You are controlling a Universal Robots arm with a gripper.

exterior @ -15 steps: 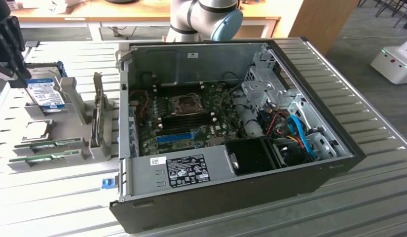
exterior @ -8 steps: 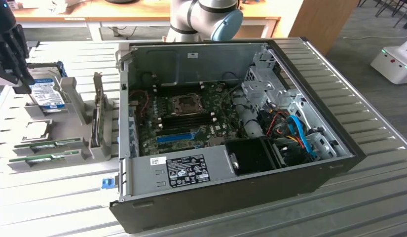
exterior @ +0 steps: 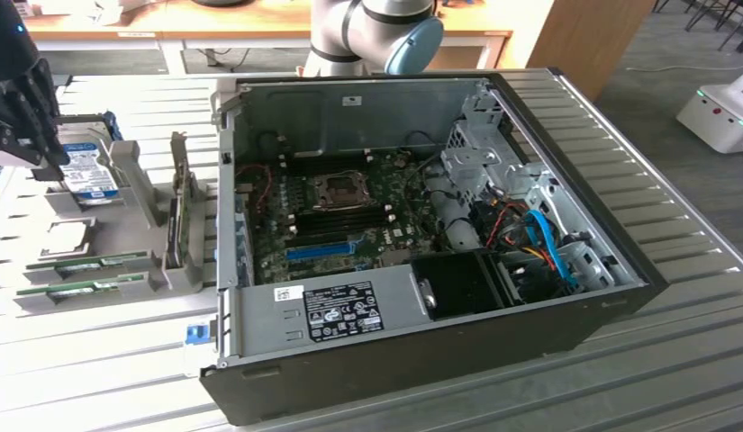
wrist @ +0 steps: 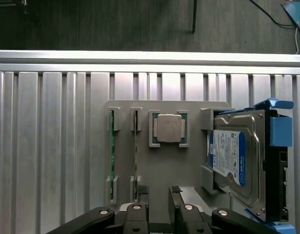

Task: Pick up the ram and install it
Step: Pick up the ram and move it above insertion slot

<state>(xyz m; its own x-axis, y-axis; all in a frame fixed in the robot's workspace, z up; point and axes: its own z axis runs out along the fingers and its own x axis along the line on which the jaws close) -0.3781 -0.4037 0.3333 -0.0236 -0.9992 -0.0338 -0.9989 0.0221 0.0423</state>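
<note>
Ram sticks (wrist: 135, 151) stand edge-on in a tray (wrist: 189, 165), labels hidden, near the empty, slightly parted tool (wrist: 159, 195).

A ribbed silver metal desk (exterior: 677, 360) spans the foreground. Behind it, a light wooden table (exterior: 227, 22) and wooden panel (exterior: 578, 36) stand on grey carpeted floor (exterior: 665, 67).

Robotics lab within an office: open computer case (exterior: 384, 369) on ribbed metal table (exterior: 684, 378), wooden desks (exterior: 263, 20) behind.
</note>
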